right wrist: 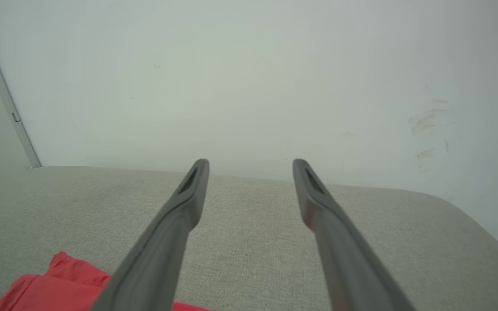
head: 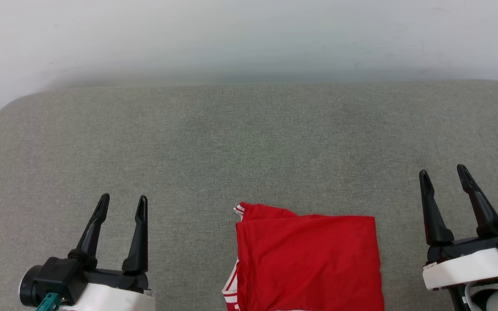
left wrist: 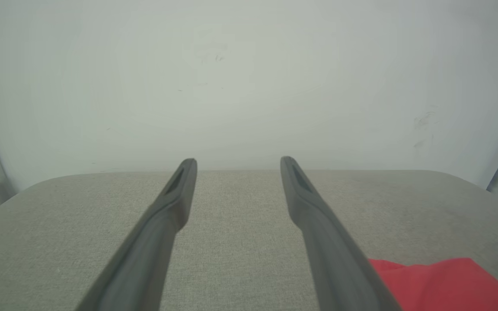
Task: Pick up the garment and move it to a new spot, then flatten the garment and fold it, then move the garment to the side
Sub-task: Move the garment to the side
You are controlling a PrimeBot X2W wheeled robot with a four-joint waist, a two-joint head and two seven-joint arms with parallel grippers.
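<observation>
- Garment (head: 307, 259): red, folded to a rough rectangle with a plain red face up. It lies flat on the pad at the near edge of the head view, which crops its near end.
- Garment, trim: white stripes peek out at the far left corner and along the lower left edge. No lettering is visible.
- Garment, position: between the two grippers, touching neither and nearer the right one.
- Left gripper (head: 123, 197): at the lower left of the head view, fingers spread apart and pointing away from the robot. It holds nothing and stands well apart from the garment.
- Left gripper, wrist view (left wrist: 237, 160): bare pad shows between the two parted fingers. A red corner of the garment (left wrist: 439, 285) sits at the lower right, beside the right-hand finger.
- Right gripper (head: 442, 169): at the lower right of the head view, fingers likewise parted and empty, just beside the garment's right edge.
- Right gripper, wrist view (right wrist: 251, 162): pad shows in the gap, with a sliver of the garment at the bottom. The garment (right wrist: 54, 285) shows at the lower left, partly behind the left-hand finger.
- Pad (head: 249, 142): grey woven fabric with rounded far corners.
- Wall (head: 249, 34): pale, with faint scuffs, behind the pad.
</observation>
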